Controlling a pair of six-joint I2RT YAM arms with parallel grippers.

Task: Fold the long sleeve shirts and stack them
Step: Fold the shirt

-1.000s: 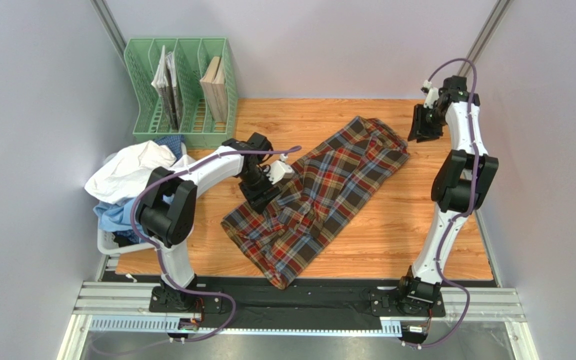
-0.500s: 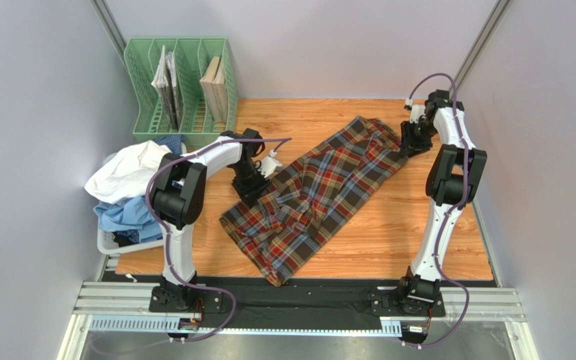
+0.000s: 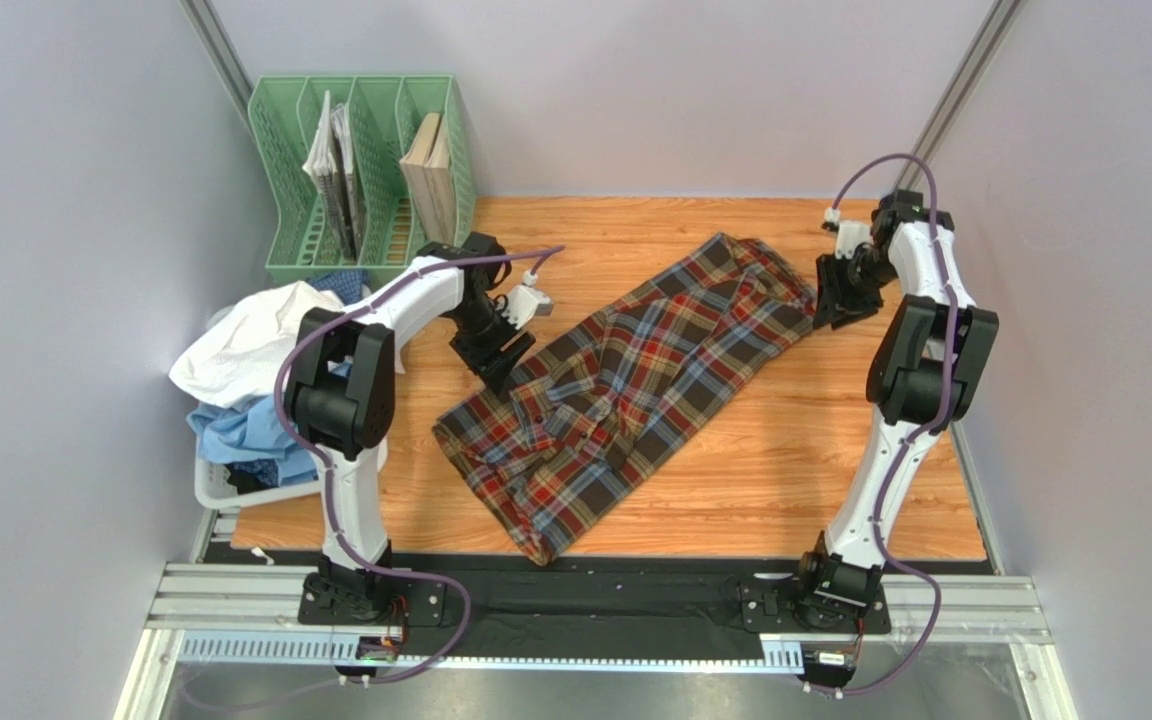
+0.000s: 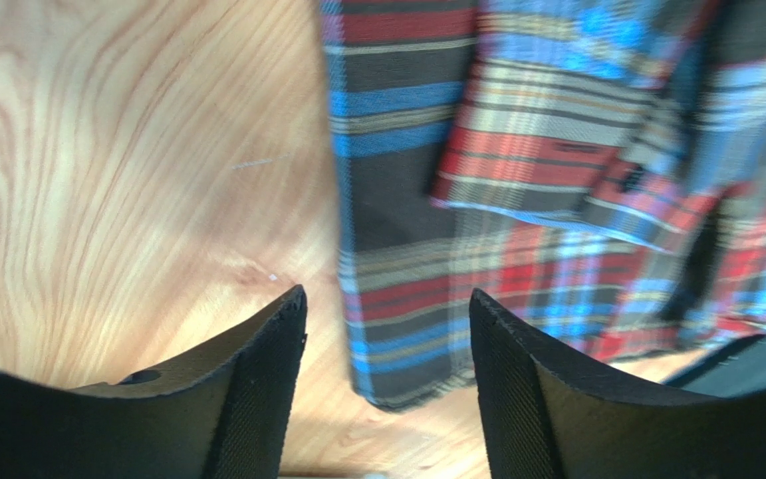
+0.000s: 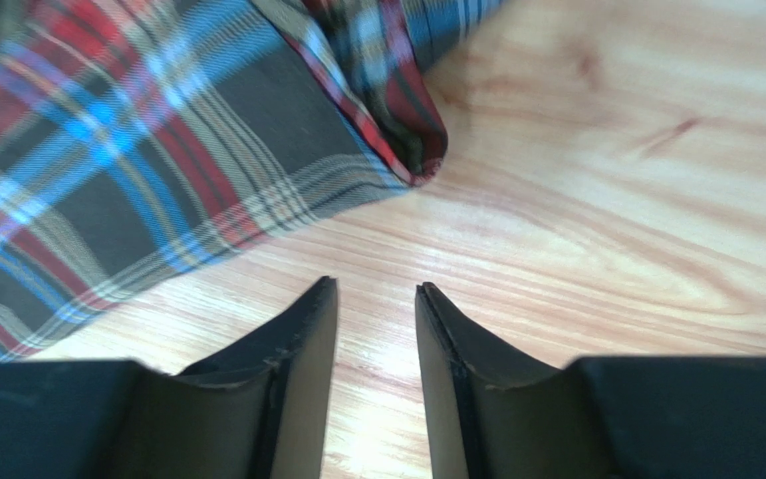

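The tartan shirt [image 3: 627, 398] was found laid on a slant across the middle of the table [image 3: 838, 450], running from about 7 o'clock up to 1 o'clock. It was rumpled along its left side, with no tidy fold to be seen. The left end effector [image 3: 489, 348] was held at the shirt's 10 o'clock edge, jaws spread and nothing pinched; from its wrist camera the cloth's edge was seen just beyond the fingertips. The right end effector [image 3: 842, 296] was poised just beside the 1 o'clock end, jaws parted over bare wood, with the cloth's corner just ahead and untouched. Over at 9 o'clock, a white shirt [image 3: 259, 345] and a light blue shirt [image 3: 237, 432] were seen heaped together, unfolded. The task was judged barely begun — one garment laid out, no fold completed, nothing stacked.
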